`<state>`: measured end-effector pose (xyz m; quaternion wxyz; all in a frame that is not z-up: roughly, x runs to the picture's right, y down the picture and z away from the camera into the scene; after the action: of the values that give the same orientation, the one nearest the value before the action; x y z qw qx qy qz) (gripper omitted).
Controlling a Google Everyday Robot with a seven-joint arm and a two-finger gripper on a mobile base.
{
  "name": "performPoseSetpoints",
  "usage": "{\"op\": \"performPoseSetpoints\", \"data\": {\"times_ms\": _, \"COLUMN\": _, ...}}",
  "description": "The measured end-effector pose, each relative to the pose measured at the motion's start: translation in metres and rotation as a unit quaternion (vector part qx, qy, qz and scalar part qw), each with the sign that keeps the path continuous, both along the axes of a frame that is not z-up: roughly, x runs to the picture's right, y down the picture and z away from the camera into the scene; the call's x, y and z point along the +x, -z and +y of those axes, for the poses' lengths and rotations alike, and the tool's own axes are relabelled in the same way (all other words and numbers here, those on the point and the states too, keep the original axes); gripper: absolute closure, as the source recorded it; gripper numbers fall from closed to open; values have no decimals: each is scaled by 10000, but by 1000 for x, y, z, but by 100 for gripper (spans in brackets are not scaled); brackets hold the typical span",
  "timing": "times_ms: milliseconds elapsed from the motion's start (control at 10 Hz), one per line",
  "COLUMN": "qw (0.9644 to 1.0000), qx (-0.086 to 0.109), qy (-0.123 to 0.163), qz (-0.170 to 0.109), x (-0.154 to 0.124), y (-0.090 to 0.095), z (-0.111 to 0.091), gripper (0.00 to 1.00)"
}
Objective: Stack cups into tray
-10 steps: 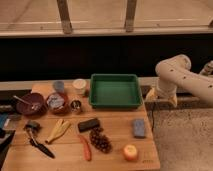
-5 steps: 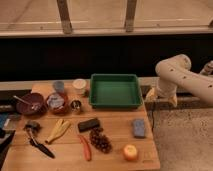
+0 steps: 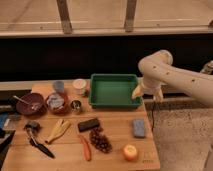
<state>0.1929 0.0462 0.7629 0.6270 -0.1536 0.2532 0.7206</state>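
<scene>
When reaching for the metal cup [image 3: 76, 105], mind the red bowl [image 3: 56, 110] just beside it. Farther back, could tip the white cup [image 3: 79, 85] or blue cup [image 3: 58, 86] left of the green tray [image 3: 112, 93]. Move the empty, spread-open hand [image 3: 146, 94] from the tray's right rim slowly.

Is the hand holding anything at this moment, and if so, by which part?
Nothing is held: the hand hangs open and empty at the right rim of the green tray.

Dim warm overhead light, soft short shadows on table [image 3: 117, 134]; black band [image 3: 75, 57] behind, brighter window strip [image 3: 100, 15] up top; gripper [image 3: 147, 95] at tray [image 3: 115, 76] right edge lit pale yellow
</scene>
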Motion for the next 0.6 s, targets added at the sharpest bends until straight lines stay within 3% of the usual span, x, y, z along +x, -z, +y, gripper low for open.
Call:
{"op": "performPoseSetpoints", "data": {"times_ms": 400, "qw": 9961, "qx": -52, "qy": 561, "qz": -677, "x": -102, "y": 2, "z": -4, "gripper": 20}}
{"op": "performPoseSetpoints", "data": {"times_ms": 600, "qw": 9962, "qx": -52, "qy": 573, "qz": -649, "x": -97, "y": 2, "z": -4, "gripper": 20}}
